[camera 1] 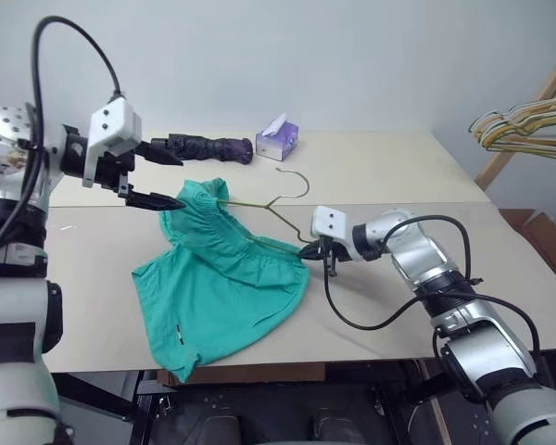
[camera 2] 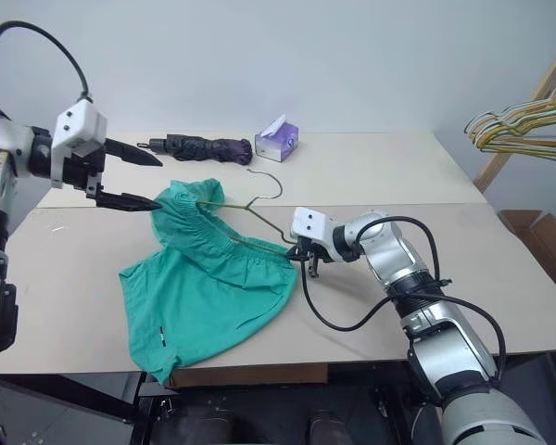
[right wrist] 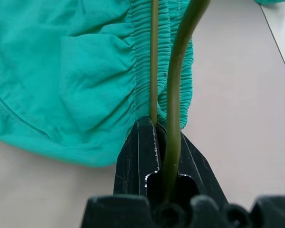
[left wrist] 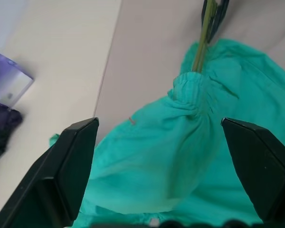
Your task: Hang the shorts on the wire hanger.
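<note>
The shorts [camera 1: 218,283] are spread on the near left part of the table [camera 1: 500,269]. One leg hangs a little over the near edge. The top band is bunched up and lifted at the far end, where it is draped over the wire hanger [camera 1: 283,206]. The shorts look light, soft and floppy, so they are best held at the thick stretchy band.

At the right end of the band, the right gripper [camera 1: 308,248] is shut tight on the wire hanger. The wire looks thin, stiff and slippery, so it is best pinched at a corner, as here.

The hanger's long side runs from near right to far left, under the band. Its hook points to the far right.

Farther left, the left gripper [camera 1: 167,176] is held above the band, wide open and empty.
</note>
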Robot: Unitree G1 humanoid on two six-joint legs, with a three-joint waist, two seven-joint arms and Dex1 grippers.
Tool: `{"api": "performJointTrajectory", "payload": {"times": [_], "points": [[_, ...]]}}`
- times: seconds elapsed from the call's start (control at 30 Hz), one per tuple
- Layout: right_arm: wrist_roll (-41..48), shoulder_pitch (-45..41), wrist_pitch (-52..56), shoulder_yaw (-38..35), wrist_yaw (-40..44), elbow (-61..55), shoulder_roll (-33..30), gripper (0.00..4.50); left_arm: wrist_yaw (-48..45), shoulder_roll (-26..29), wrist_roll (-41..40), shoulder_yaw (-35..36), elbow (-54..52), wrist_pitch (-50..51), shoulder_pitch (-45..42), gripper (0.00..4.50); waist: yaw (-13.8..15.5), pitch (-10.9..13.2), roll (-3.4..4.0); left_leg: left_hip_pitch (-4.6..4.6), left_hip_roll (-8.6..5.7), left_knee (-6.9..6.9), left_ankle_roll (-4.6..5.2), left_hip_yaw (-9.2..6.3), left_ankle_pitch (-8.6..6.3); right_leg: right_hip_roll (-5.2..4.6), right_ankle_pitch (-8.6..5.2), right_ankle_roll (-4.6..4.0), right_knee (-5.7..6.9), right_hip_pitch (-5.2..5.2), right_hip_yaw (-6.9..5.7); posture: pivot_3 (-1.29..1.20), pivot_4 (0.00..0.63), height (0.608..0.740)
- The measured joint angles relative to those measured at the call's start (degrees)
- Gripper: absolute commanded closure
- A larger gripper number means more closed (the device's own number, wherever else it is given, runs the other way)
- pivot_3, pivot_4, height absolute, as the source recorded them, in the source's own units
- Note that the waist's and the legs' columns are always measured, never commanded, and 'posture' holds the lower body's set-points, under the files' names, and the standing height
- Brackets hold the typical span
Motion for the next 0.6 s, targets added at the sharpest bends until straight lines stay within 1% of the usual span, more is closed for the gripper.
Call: {"api": "performJointTrajectory", "payload": {"times": [0.07,0.2,0.23,0.3,0.33,0.37,0.5,0.6], "points": [[-0.3,0.0,2.5,0.5,-0.1,-1.5,1.1,4.5,0.0,-0.4,-0.8,-5.6,2.3,-1.3,-2.2,0.03,-0.2,0.0,0.0,-0.04,0.0,0.0,0.0,0.0,0.0,0.0,0.0,0.0,0.02,-0.06,0.03,0.1,0.0,0.74],[-1.0,0.0,4.5,1.2,-0.4,-2.9,1.3,4.5,0.0,-0.7,-3.7,-11.6,4.0,-1.9,-3.7,0.03,-0.2,0.0,0.0,-0.49,-0.01,0.13,0.0,0.0,0.0,0.0,0.0,0.0,0.26,-0.6,0.06,0.09,0.0,0.74],[-1.3,0.0,5.0,1.4,-0.6,-2.9,1.3,4.5,0.0,-0.7,-4.3,-13.3,4.3,-2.1,-4.0,0.21,-0.2,0.0,0.0,-0.61,0.0,0.2,0.0,0.0,0.0,0.0,0.0,0.0,0.32,-0.71,0.07,0.09,0.0,0.74],[-2.0,0.0,6.1,1.6,-0.7,-3.0,1.4,4.5,-0.1,-0.7,-5.6,-17.1,5.1,-2.2,-4.7,0.59,-0.2,0.0,0.0,-0.7,0.0,0.3,0.01,-0.01,0.0,0.0,-0.01,0.02,0.31,-0.76,0.07,0.08,0.0,0.74],[-2.0,0.0,6.4,1.6,-0.7,-3.2,1.4,4.5,-0.1,-0.7,-5.9,-17.9,5.3,-2.3,-4.8,0.98,-0.2,0.0,0.0,-0.71,0.0,0.33,0.02,-0.01,-0.01,0.0,-0.01,0.02,0.31,-0.75,0.07,0.08,0.0,0.74],[-2.1,0.0,6.6,1.6,-0.7,-3.3,1.4,4.5,-0.1,-0.8,-6.0,-18.4,5.5,-2.4,-4.8,1.13,-0.2,0.0,0.0,-0.72,0.01,0.36,0.02,-0.01,-0.01,0.0,-0.02,0.03,0.31,-0.75,0.07,0.08,0.0,0.74],[-2.1,0.0,7.8,1.6,-0.7,-5.0,1.4,4.5,-0.1,-1.8,-6.9,-21.1,7.6,-2.5,-4.9,2.3,-0.2,0.0,0.0,-0.75,0.01,0.45,0.03,-0.02,-0.02,0.01,-0.03,0.04,0.33,-0.74,0.06,0.07,0.0,0.74],[-2.1,0.0,8.6,1.6,-0.7,-5.6,1.5,4.5,-0.1,-2.8,-6.9,-21.3,8.9,-3.5,-5.2,3.31,-0.2,0.0,0.0,-0.78,0.01,0.47,0.04,-0.02,-0.02,0.01,-0.03,0.05,0.32,-0.75,0.05,0.07,0.0,0.74]]}}
